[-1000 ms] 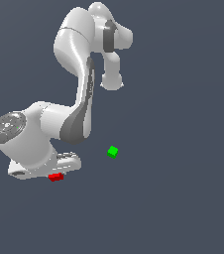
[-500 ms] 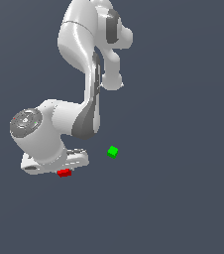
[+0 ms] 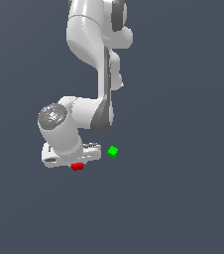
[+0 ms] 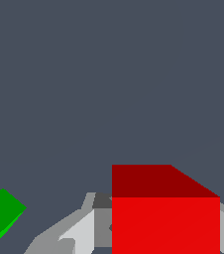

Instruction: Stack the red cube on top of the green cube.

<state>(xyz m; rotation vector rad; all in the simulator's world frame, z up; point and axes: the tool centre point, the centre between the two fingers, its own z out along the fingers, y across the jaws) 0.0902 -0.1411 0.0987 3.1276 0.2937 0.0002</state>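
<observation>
The red cube (image 3: 77, 167) is held between the fingers of my white gripper (image 3: 77, 163), which is shut on it. In the wrist view the red cube (image 4: 166, 213) fills the lower part of the frame, with a grey finger (image 4: 77, 233) on one side and the edge of the other finger on the other side. The green cube (image 3: 112, 152) lies apart from the gripper, a short way toward the exterior view's right and slightly higher in that picture. It also shows at the edge of the wrist view (image 4: 0, 214). The two cubes do not touch.
The white arm (image 3: 91, 59) rises above the gripper, with its bulky wrist joint (image 3: 59, 124) right over the hand. The surface is a plain dark grey floor (image 3: 183, 198) with no other objects in view.
The gripper, with the red cube in it, has moved toward the exterior view's right and slightly up in the picture, closer to the green cube. The green cube has not moved.
</observation>
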